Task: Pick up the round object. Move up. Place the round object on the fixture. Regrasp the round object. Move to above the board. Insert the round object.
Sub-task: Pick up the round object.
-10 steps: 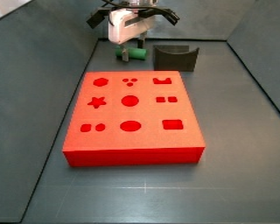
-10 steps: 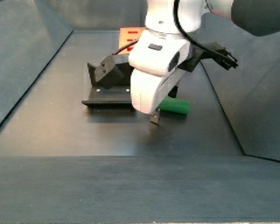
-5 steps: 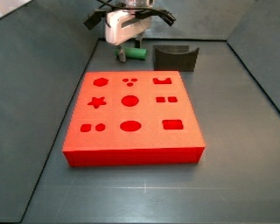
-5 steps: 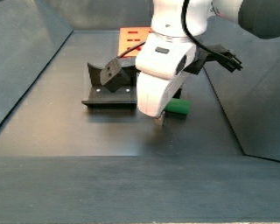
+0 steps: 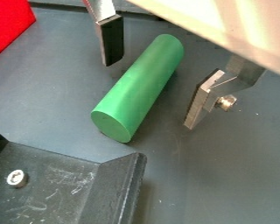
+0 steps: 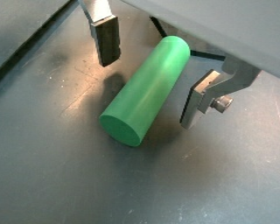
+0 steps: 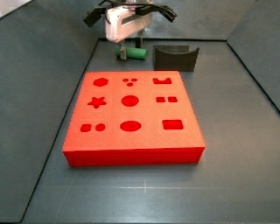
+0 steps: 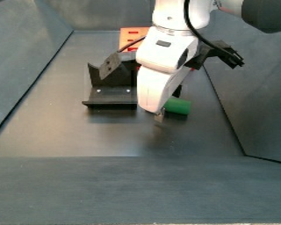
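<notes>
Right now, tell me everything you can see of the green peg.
The round object is a short, smooth green cylinder with flat round ends, plastic-looking and matte. It lies on its side on the dark grey floor, beside the fixture and beyond the far end of the board. The gripper is down over it, open, one of the fingers on each side with a gap showing; nothing but the floor appears to touch it.

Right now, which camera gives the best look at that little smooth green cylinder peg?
A wrist view: the small smooth green cylinder peg lies full-length on the floor between the gripper's open fingers, untouched. The other wrist view is similar. One side view shows most of it, but small; the other shows only a green bit behind the arm.
</notes>
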### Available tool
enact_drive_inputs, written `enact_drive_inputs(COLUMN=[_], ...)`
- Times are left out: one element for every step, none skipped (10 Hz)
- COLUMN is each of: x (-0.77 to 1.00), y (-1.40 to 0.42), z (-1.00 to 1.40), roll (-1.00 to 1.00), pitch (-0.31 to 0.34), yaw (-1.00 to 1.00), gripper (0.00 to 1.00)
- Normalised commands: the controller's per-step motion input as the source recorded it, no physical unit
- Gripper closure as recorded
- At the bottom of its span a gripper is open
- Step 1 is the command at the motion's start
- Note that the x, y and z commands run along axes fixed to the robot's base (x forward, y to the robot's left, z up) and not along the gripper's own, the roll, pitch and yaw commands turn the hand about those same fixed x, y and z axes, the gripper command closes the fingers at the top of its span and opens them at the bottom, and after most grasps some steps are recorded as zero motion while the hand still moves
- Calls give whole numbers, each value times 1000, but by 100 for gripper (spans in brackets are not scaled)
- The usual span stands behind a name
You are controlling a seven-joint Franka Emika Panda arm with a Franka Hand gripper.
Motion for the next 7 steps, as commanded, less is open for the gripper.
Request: enact_drive_inputs(x=[0, 0, 0, 0, 0, 0, 0], y=[0, 0, 0, 0, 0, 0, 0], z=[-71, 0, 0, 0, 0, 0, 0], roll=[-13, 0, 0, 0, 0, 0, 0], pitch=[-30, 0, 0, 0, 0, 0, 0], yaw=[0, 0, 0, 0, 0, 0, 0], gripper=[0, 100, 100, 100, 100, 100, 100])
